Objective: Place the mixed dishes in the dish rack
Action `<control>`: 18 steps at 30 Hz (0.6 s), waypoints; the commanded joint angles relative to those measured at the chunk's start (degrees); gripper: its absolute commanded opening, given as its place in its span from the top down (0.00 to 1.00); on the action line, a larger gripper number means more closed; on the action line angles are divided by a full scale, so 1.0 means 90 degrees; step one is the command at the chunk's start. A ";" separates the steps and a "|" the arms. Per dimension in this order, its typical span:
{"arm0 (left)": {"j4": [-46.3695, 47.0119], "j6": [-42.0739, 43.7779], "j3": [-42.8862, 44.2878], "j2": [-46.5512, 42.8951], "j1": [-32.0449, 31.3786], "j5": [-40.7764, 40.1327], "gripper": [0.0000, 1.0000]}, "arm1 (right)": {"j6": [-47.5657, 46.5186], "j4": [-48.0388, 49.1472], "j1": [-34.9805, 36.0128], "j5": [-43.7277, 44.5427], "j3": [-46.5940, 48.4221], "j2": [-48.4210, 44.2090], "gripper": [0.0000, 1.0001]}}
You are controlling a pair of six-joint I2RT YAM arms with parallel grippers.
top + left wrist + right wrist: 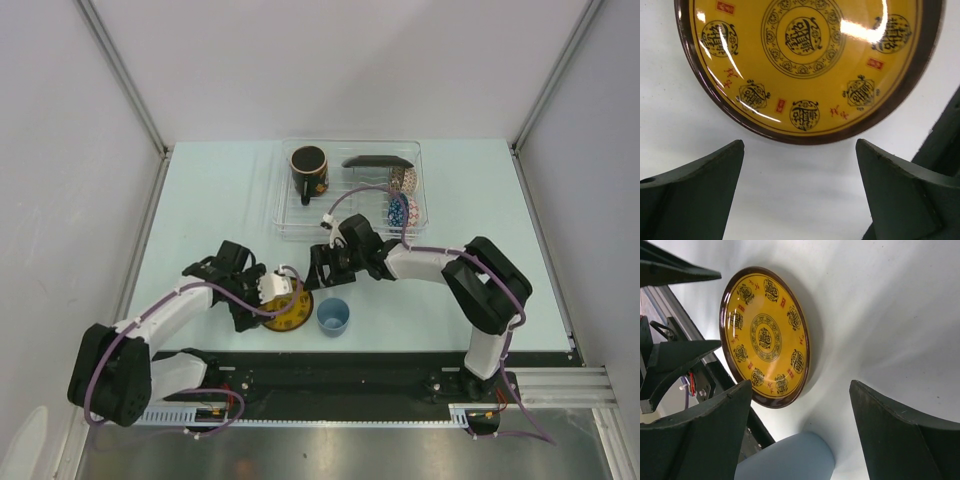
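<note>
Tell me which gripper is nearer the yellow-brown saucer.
Left. The left gripper is open with its fingertips right at the yellow-brown saucer rim. The right gripper, also open, is farther off, between the saucer and the dish rack.

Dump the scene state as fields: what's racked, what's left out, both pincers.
rack: clear dish rack, far centre of table
in rack: dark mug, black square plate, red-white bowl, blue patterned bowl
on table: yellow-brown saucer, light blue cup beside it
left pincer: open, empty, just short of saucer rim
right pincer: open, empty, over table by saucer and cup
</note>
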 commanded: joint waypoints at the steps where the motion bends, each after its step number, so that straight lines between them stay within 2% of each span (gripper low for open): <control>1: 0.0636 -0.0364 0.0157 0.0436 -0.0072 -0.0071 0.01 | 0.0064 0.0358 0.0034 -0.0278 -0.0006 0.0257 0.18; 18: 0.1301 -0.1302 0.0812 0.1297 -0.0638 0.0027 0.00 | 0.0416 0.1100 0.0025 -0.1010 -0.0006 0.0726 0.29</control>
